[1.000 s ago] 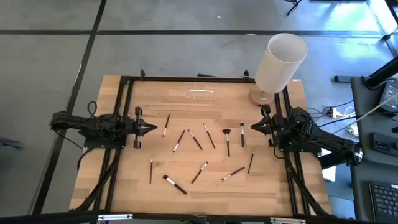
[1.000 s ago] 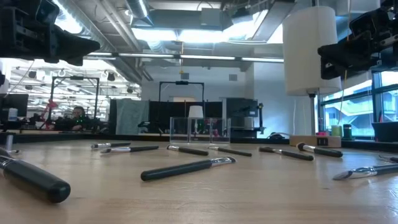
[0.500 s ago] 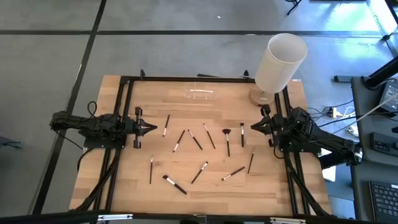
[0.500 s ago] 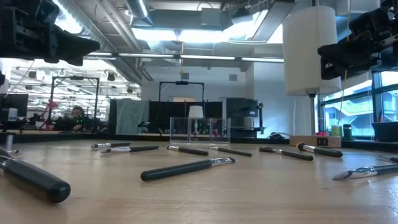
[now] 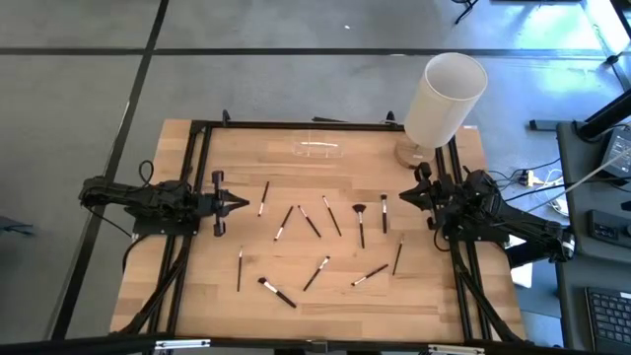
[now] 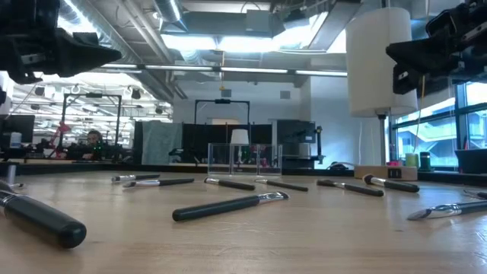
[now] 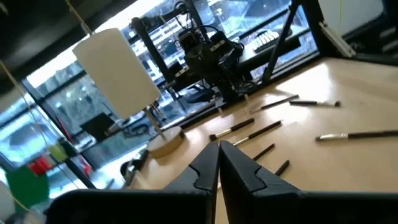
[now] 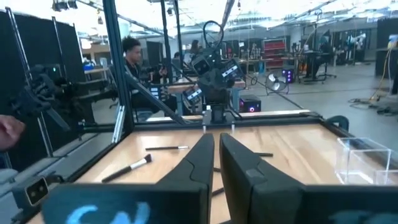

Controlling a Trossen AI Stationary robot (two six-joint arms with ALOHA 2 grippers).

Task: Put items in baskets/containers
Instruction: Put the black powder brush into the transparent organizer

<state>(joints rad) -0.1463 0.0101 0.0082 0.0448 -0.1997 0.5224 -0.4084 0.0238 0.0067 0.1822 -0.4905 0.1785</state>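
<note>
Several thin makeup brushes (image 5: 310, 221) with dark handles lie flat and scattered across the middle and near half of the wooden table, also showing in the low view (image 6: 228, 204). The clear holder (image 5: 318, 150) stands near the far edge, a faint glassy box (image 6: 243, 158) in the low view. My left gripper (image 5: 244, 203) hovers shut above the table's left side, pointing right at the brushes. My right gripper (image 5: 401, 200) hovers shut on the right side, pointing left. Neither holds anything.
A tall white cylinder (image 5: 444, 94) on a tan base stands at the far right corner, close behind my right arm. A black frame (image 5: 296, 125) borders the far, left and right edges of the table. People (image 8: 130, 56) sit in the room beyond.
In the low view my right gripper has risen a little. My left gripper has turned slightly while its tip keeps its height. Both stay shut, and the brushes and holder have not moved.
</note>
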